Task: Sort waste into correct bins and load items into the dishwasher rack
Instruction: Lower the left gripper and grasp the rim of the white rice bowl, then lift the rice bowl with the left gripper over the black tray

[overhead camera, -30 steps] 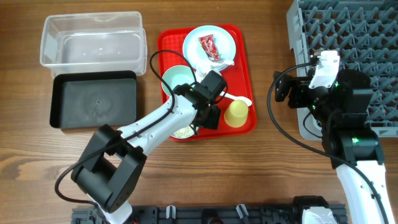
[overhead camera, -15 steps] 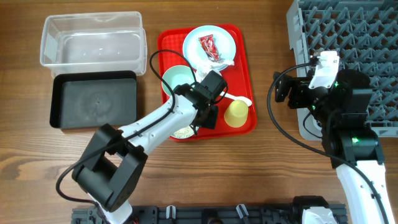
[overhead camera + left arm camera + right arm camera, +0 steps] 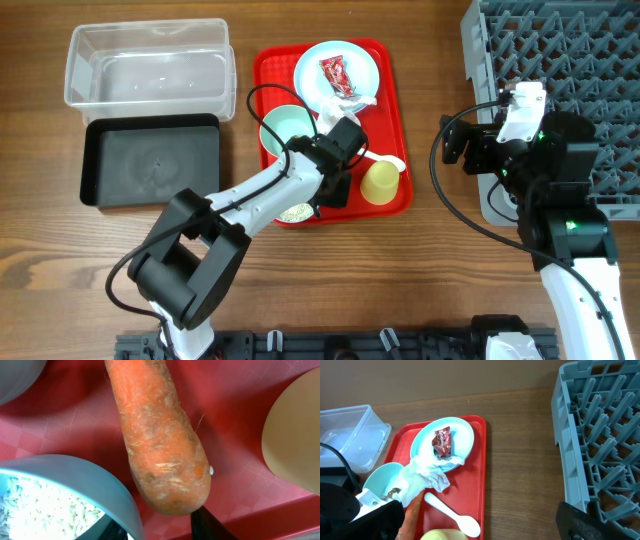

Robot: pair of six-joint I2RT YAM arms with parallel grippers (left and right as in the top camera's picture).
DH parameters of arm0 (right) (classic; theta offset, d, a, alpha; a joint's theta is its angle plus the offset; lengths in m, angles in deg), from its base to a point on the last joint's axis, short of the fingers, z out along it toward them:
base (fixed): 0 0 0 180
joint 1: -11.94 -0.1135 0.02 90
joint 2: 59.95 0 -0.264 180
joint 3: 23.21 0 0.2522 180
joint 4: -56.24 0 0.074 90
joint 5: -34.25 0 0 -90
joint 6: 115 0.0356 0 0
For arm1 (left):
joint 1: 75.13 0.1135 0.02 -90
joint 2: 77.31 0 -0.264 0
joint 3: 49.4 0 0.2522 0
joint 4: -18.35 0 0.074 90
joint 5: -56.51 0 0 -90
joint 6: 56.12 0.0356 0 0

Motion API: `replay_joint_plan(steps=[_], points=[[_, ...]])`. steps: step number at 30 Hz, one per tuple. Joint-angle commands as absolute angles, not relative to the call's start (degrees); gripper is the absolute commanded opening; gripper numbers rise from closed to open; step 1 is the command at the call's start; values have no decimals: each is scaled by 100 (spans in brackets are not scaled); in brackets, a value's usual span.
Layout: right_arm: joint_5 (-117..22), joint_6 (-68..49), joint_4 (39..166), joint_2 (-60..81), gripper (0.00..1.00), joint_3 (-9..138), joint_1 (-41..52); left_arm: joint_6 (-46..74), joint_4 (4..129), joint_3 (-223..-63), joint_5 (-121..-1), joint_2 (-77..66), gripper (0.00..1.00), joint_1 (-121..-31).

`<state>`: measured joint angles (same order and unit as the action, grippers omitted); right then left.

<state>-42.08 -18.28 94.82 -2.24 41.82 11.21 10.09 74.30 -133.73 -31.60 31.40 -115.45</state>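
My left gripper (image 3: 338, 186) is low over the red tray (image 3: 395, 110), open. Its fingertips (image 3: 160, 531) straddle the rim of the light blue bowl, beside the orange carrot piece (image 3: 160, 435), which lies on the tray. The light blue bowl (image 3: 102, 485) holds white rice (image 3: 40, 510) at its left, and the yellow cup (image 3: 295, 435) is at its right. The pale blue plate (image 3: 355, 55) carries the red wrapper (image 3: 337, 73), with the white tissue (image 3: 347, 105) at its edge. The pale green bowl (image 3: 286, 127) holds a brown lump (image 3: 394, 491). The white spoon (image 3: 385, 158) lies on the tray. My right gripper (image 3: 455, 145) is open and empty, beside the grey rack (image 3: 560, 70).
The clear tub (image 3: 145, 62) and the black tray (image 3: 150, 160) stand left of the red tray. The rack's corner (image 3: 570, 450) is close to my right gripper. Bare wood lies between the red tray and the rack.
My left arm's elbow has swung a little to the right; its gripper stays at the rice bowl. The right arm has not moved.
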Motion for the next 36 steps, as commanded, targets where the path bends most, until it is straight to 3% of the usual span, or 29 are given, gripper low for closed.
replay_joint_plan(steps=[1, 3, 10, 15, 28, 32, 36], points=[[-4286, -1904, 9432, -191, 100, 4337, 1079, 941, 7478, -13469, -3038, 3155, 31, -11531], [-4284, -1904, 9436, -191, 100, 4337, 1079, 941, 7587, -13552, -3036, 3144, 24, -11529], [-4286, -1907, 9430, -191, 100, 4337, 1079, 941, 7950, -13841, -3038, 3144, 22, -11531], [-4398, -1904, 9430, -191, 100, 4337, 1079, 943, 8086, -13845, -3036, 3144, 14, -11531], [-4457, -1904, 9432, -191, 100, 4337, 1081, 941, 8079, -13838, -3038, 3144, 14, -11531], [-4455, -1904, 9436, -191, 100, 4337, 1081, 941, 8075, -13838, -3038, 3147, 4, -11531], [-4457, -1904, 9432, -191, 100, 4337, 1081, 941, 8073, -13838, -3038, 3147, 4, -11531]])
